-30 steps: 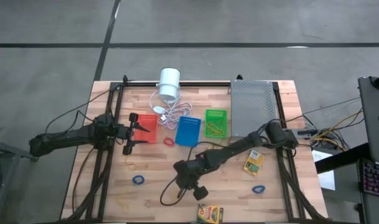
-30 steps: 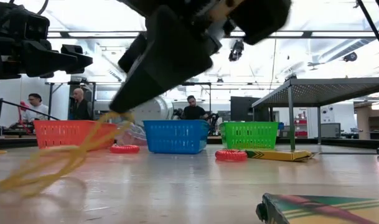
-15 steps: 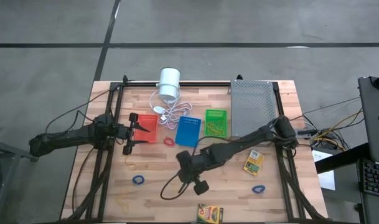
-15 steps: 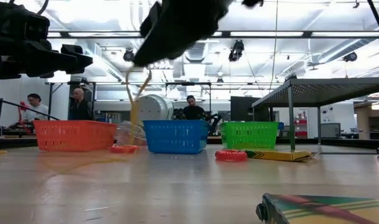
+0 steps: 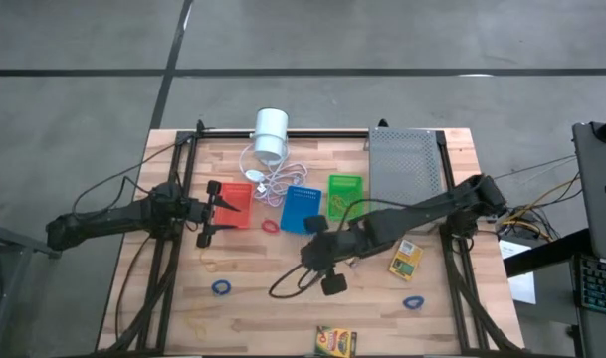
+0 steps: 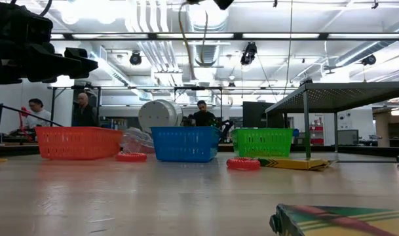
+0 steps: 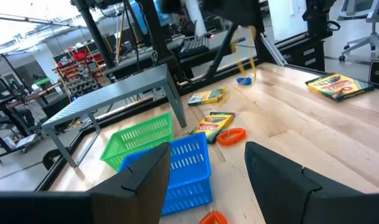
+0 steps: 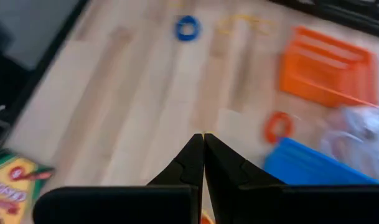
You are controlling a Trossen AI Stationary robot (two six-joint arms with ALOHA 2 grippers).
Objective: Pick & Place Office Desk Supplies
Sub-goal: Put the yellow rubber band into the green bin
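Evidently the sorting is at an early stage; most supplies lie loose on the bench [image 5: 452, 318]. The green basket [image 5: 345, 197] near the far edge already holds yellowish rubber bands; the red-orange basket [image 5: 233, 204] and the blue basket [image 5: 301, 209] beside it show no clear contents. Loose items remain: a red rubber band [image 5: 271, 226] between the red-orange and blue baskets; a blue rubber band [image 5: 221, 287] toward the near left corner; a second blue band [image 5: 413, 301] toward the near right corner; a tan band [image 5: 215, 263] near the left side; one crayon box [image 5: 406, 260] at the right side; another crayon box [image 5: 335, 341] at the near edge.

Right claw [image 5: 318, 254]: positioned over the middle of the bench, just on the near side of the blue and green baskets; fingers [image 8: 190, 163] pressed together with no gap in the right wrist view. A yellow rubber band [image 7: 246, 53] hangs from it in the left wrist view; judged to be in transit to a basket, not yet released.

Left claw [image 5: 211, 212]: waiting at the left end of the red-orange basket; fingers [image 7: 149, 173] partly open; nothing held.
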